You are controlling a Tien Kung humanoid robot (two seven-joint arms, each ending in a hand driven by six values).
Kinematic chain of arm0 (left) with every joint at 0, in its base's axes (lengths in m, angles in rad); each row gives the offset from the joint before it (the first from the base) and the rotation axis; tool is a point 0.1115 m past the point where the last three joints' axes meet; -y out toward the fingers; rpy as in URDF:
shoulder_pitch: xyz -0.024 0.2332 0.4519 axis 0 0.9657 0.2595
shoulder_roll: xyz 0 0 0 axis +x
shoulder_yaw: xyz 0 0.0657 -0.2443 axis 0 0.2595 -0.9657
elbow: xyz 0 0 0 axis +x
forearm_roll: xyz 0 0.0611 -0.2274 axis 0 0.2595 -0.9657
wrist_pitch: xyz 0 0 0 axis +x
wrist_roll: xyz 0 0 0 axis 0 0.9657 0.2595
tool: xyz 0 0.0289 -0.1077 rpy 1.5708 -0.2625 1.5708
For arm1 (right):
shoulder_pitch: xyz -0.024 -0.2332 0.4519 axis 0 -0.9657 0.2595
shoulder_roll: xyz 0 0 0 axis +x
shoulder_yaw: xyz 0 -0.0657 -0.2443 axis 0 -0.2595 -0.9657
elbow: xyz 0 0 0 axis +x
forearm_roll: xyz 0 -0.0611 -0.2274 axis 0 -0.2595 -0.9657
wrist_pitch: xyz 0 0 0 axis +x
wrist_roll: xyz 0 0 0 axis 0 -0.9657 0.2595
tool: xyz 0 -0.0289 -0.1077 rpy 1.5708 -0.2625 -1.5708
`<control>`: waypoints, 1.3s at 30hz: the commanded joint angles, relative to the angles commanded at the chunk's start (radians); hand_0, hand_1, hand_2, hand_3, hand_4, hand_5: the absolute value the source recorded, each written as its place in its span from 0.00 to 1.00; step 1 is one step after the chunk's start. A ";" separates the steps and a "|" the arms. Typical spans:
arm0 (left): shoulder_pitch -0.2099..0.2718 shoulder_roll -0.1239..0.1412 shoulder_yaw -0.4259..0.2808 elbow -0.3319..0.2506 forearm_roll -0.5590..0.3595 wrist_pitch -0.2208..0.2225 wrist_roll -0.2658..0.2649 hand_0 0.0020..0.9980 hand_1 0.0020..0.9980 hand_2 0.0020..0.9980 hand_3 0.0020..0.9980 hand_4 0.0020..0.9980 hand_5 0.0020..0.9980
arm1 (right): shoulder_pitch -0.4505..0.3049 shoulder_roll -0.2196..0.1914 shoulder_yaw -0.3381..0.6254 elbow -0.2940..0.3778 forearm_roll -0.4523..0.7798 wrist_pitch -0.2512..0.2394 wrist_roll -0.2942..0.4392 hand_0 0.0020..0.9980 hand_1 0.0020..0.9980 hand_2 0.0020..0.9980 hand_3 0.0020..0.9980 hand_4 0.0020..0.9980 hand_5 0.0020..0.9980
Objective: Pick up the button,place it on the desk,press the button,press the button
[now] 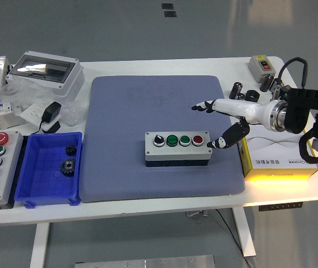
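My right hand (221,124), fingers spread and holding nothing, hovers just right of and above the button box (178,147), which lies mid-way across the blue mat (125,111), its long axis running left-right. I judge the red button (197,140), the box's right-most, lies nearest.

We see bare blue-grey fabric mat (147,106) all around the grey four-button control box (178,146). The right robot hand (220,120) hovers just beside its right end, above the mat. A yellow-edged cardboard box (279,167) crowds the mat's right edge.
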 joint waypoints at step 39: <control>-0.005 0.001 -0.005 0.000 0.004 0.000 0.005 0.66 0.59 0.62 0.66 0.85 0.24 | 0.072 0.156 -0.155 -0.147 0.023 0.065 -0.051 0.01 0.07 0.22 0.94 0.25 0.02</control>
